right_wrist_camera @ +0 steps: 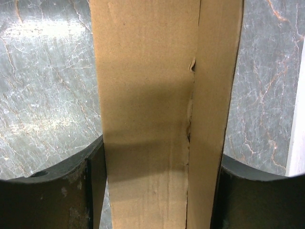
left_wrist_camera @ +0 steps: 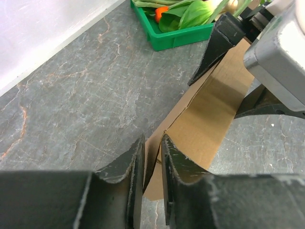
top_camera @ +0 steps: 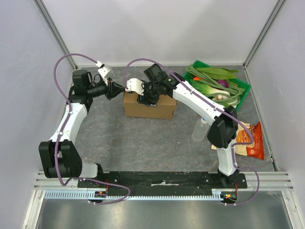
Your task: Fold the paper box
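The paper box (top_camera: 148,107) is a plain brown cardboard block standing at the middle back of the table. My left gripper (top_camera: 116,89) reaches its left end. In the left wrist view its fingers (left_wrist_camera: 152,140) stand close together with the edge of a brown flap (left_wrist_camera: 155,152) pinched between them. My right gripper (top_camera: 147,98) comes down on the box from above. Its jaws (right_wrist_camera: 159,152) straddle the cardboard (right_wrist_camera: 143,95) across its width, one finger against each side. The right gripper's dark fingers (left_wrist_camera: 224,38) also show at the far end of the box (left_wrist_camera: 214,109).
A green tray (top_camera: 240,88) of vegetables sits at the back right, its wall (left_wrist_camera: 181,40) to the right of the box. A clear plastic bottle (top_camera: 200,130) lies beside the right arm. An orange snack bag (top_camera: 252,140) lies at the right edge. Walls close in the back and sides.
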Robot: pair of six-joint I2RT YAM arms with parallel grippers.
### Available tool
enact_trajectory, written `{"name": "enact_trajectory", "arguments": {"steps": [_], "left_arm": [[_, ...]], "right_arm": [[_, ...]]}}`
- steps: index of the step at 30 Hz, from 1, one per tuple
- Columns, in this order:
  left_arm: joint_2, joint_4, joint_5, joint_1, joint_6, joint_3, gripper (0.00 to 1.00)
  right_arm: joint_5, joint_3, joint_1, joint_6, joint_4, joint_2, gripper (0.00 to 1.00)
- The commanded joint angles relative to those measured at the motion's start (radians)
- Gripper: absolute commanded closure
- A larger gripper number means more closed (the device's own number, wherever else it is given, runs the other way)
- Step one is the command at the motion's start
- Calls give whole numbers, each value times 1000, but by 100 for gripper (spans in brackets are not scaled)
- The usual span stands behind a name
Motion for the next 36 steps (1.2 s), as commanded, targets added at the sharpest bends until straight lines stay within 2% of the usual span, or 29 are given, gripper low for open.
{"name": "enact_trajectory", "arguments": {"steps": [1,2,4,5,7,12,19,23,26,30,36], "left_arm": [[-20,-13,-76,-23,30,46,76],[-25,-12,-91,-24,8,46,82],[-34,-18,-97,-26,-4,47,83],[-45,-18,-103,-62,-13,49,83],[-51,-33,-103,-72,-21,55,83],[-37,-73,-108,-78,-104,66,88],[-8,-139,-139,-79,-222,127,92],[46,-150,-91,-79,-445,195,98],[83,-148,-85,-82,-573,208,98],[92,-186,-168,-86,-653,207,98],[96,-173,-165,-90,-814,219,98]], "right_arm": [[-47,-39,-13,78,-61,80,36],[-36,-48,-5,80,-55,76,35],[33,-66,7,91,-17,70,30],[59,-88,16,91,-4,64,28],[111,-103,19,106,31,57,20],[143,-132,18,117,73,33,2],[127,-118,16,102,77,34,2],[124,-115,16,95,76,39,2],[125,-115,16,97,77,47,2],[134,-117,16,97,76,45,2],[150,-109,16,97,76,54,2]]}}
